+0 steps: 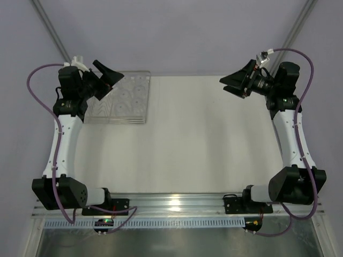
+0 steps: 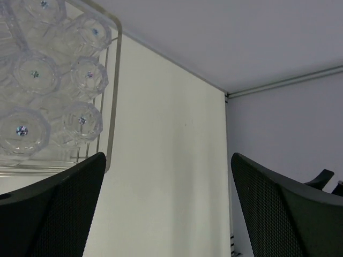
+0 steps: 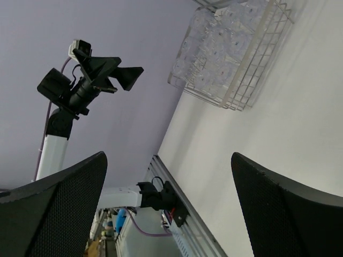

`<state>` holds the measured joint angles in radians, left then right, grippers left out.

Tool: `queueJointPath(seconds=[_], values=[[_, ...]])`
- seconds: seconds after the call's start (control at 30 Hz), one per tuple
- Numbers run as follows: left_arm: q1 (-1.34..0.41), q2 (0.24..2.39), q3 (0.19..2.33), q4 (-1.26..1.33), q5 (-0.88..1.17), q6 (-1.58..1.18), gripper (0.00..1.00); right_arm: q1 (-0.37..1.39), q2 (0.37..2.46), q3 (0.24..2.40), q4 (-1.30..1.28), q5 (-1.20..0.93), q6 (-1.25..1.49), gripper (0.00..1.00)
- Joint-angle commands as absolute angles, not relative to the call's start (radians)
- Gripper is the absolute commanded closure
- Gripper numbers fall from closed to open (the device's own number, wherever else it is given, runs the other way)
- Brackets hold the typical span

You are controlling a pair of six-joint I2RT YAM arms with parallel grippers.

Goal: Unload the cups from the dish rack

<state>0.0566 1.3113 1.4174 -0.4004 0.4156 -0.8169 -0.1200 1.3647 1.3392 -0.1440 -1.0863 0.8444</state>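
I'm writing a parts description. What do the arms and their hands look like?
The left arm and right arm: white links, black joints and bases, a purple cable looping along each. The left hand and right hand: black, with broad wedge-shaped fingers, finely dimpled inside.

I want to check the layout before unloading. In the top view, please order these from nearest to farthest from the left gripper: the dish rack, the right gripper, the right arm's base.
1. dish rack, right next to the left gripper, far left corner.
2. right gripper, across the table, far right side.
3. right arm's base, at the near edge, right side.
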Motion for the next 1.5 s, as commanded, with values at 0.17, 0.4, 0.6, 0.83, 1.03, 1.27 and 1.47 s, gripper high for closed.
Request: queueJointPath(seconds=[0.17, 0.4, 0.6, 0.83, 1.03, 1.27, 1.47], values=[[0.072, 1.374, 1.393, -0.373, 0.485, -0.687, 0.01, -0.074, 1.270, 1.489, -0.597, -0.829, 0.462, 0.00], [0.071, 1.495, 1.456, -0.495, 0.083, -0.505, 0.07, 0.078, 1.244, 1.546, -0.754, -0.410, 0.307, 0.00], [0.060, 1.661, 1.531, -0.497, -0.038, -0.400, 0.07, 0.231, 1.252, 1.507, -0.838, -0.146, 0.264, 0.00], [-0.051, 1.755, 1.534, -0.453, -0.124, -0.252, 0.00, 0.308, 1.252, 1.450, -0.854, -0.011, 0.264, 0.00], [-0.121, 1.769, 1.516, -0.426, -0.146, -0.183, 0.00, 0.328, 1.258, 1.407, -0.848, -0.003, 0.264, 0.01], [-0.156, 1.796, 1.534, -0.488, -0.279, -0.155, 0.00, 0.331, 1.276, 1.387, -0.850, -0.003, 0.272, 0.00], [-0.156, 1.844, 1.557, -0.537, -0.250, -0.156, 0.00, 0.331, 1.295, 1.390, -0.851, -0.003, 0.273, 0.00]])
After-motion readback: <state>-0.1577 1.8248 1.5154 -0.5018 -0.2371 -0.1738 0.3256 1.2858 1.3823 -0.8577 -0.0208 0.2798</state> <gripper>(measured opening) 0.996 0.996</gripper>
